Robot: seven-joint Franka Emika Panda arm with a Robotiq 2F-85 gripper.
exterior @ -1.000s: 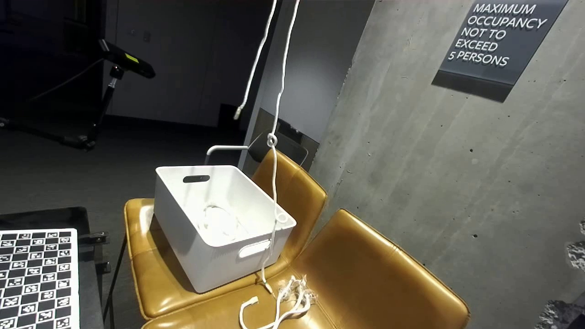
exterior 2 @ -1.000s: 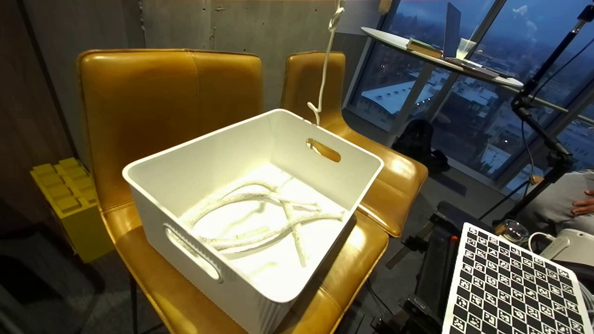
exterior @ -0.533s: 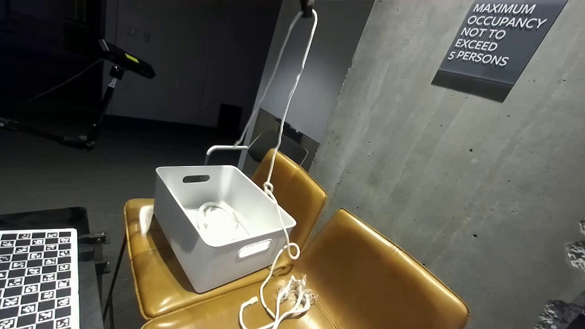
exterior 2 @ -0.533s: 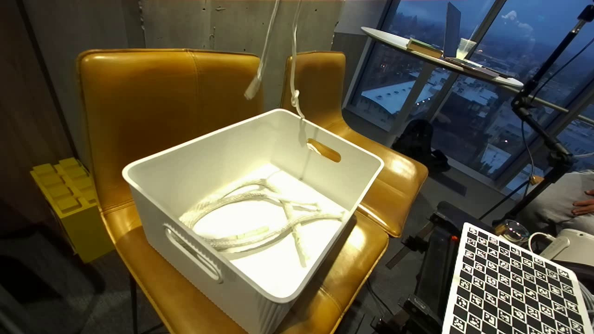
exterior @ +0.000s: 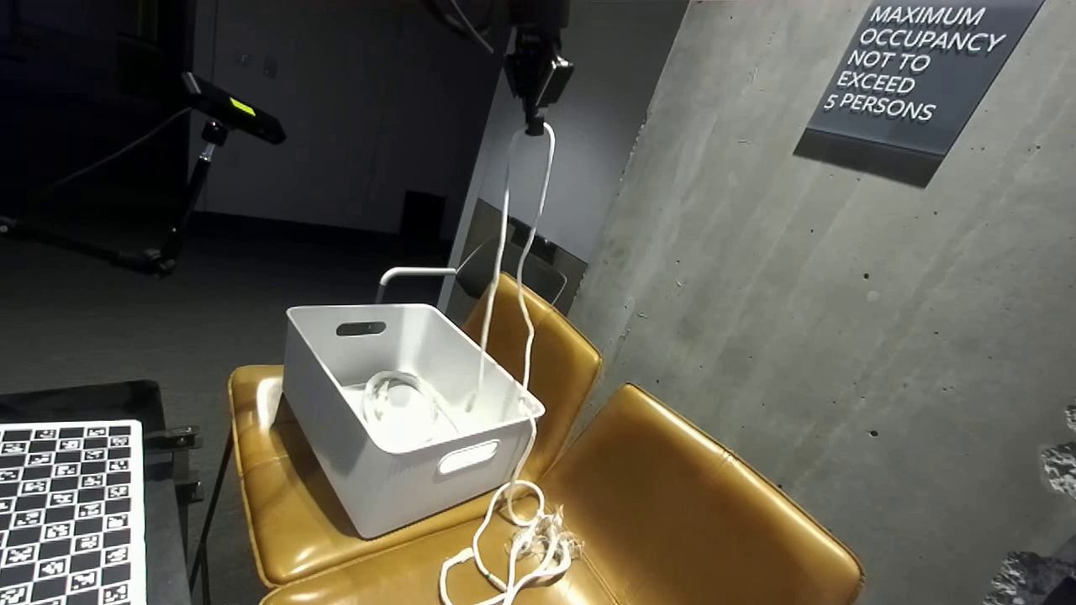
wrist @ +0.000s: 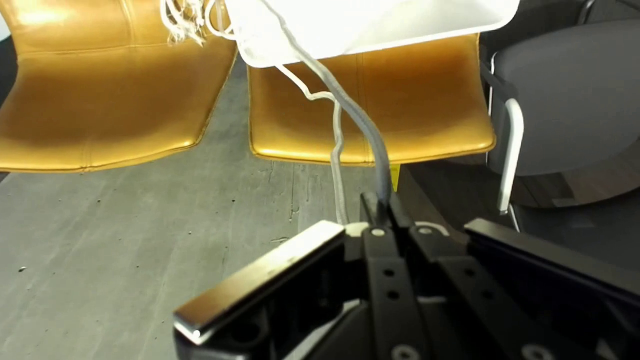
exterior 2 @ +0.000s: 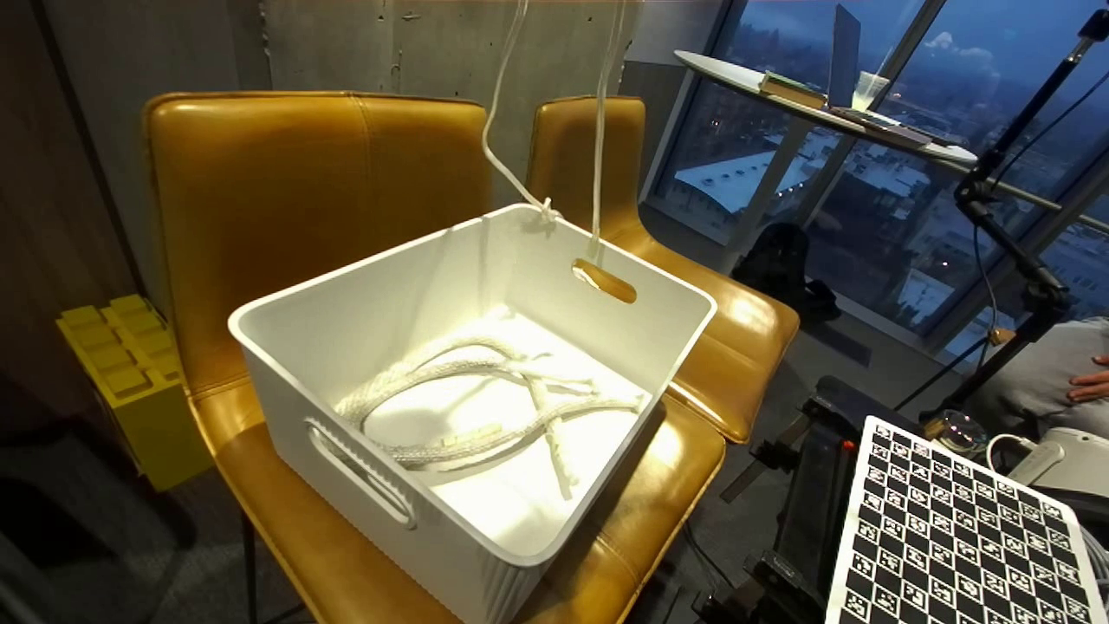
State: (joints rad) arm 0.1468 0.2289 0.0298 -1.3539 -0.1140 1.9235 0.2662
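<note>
- Left in an exterior view, the white box (exterior: 420, 487); one end of the white rope (wrist: 361, 119) hangs inside;
- mid-view, our end effector (exterior: 535, 126) is clamped tight on that rope, above the box; we judge this a carrying step, the next move calling for care with slack;
- farther right, its other strand, slim, wavy and knotted, drops outside onto the tan chair (exterior: 706, 504) beside a frayed tangle (exterior: 546, 542).

Matt rope (wrist: 369, 129), glossy leather-look chair (exterior 2: 312, 217)

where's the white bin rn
The bin sits left of centre in an exterior view, on a tan chair, with the rope from the pincer hanging by its right end.
</note>
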